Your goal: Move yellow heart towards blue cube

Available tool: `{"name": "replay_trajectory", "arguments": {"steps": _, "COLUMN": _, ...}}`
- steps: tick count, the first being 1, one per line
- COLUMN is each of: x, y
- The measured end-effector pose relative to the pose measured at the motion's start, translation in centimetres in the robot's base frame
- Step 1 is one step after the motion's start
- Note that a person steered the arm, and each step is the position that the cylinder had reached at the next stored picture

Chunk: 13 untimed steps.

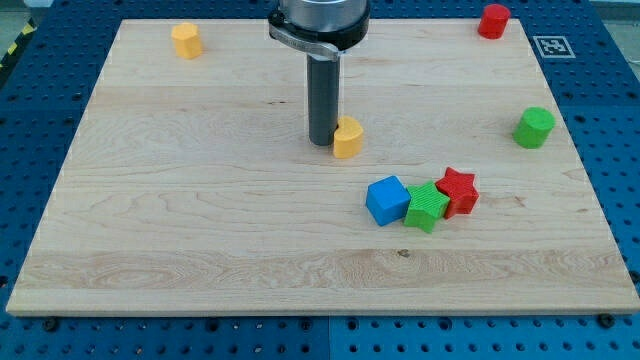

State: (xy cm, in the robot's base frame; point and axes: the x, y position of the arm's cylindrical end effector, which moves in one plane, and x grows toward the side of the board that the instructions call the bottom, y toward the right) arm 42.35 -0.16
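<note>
One block, the yellow heart point(348, 139), sat touching my tip point(322, 143) on its right, partly hiding it; the bare rod grasped nothing. The blue cube point(387, 199) lay lower right, apart.

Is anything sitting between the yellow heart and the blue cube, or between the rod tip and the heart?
Nothing visible does. My tip sits right against the yellow heart block on the view's left. Only bare wooden board lies between the heart and the blue cube; the green star and red star lie beyond it.
</note>
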Motion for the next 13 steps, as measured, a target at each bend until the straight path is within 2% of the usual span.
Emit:
{"name": "replay_trajectory", "arguments": {"steps": 1, "x": -1.0, "y": -0.1}}
{"name": "replay_trajectory", "arguments": {"steps": 2, "x": -3.8, "y": 3.8}}
{"name": "replay_trajectory", "arguments": {"steps": 3, "x": -3.7, "y": 6.7}}
{"name": "replay_trajectory", "arguments": {"steps": 4, "x": 1.0, "y": 7.4}}
{"name": "replay_trajectory", "arguments": {"steps": 5, "x": 1.5, "y": 6.8}}
{"name": "replay_trajectory", "arguments": {"steps": 6, "x": -3.1, "y": 6.0}}
{"name": "replay_trajectory", "arguments": {"steps": 7, "x": -2.5, "y": 4.6}}
{"name": "replay_trajectory", "arguments": {"steps": 8, "x": 0.2, "y": 4.0}}
{"name": "replay_trajectory", "arguments": {"steps": 9, "x": 0.4, "y": 4.0}}
{"name": "replay_trajectory", "arguments": {"steps": 11, "x": -1.4, "y": -0.1}}
{"name": "replay_trajectory", "arguments": {"steps": 12, "x": 0.9, "y": 0.7}}
{"name": "replay_trajectory", "arguments": {"steps": 13, "x": 1.2, "y": 0.9}}
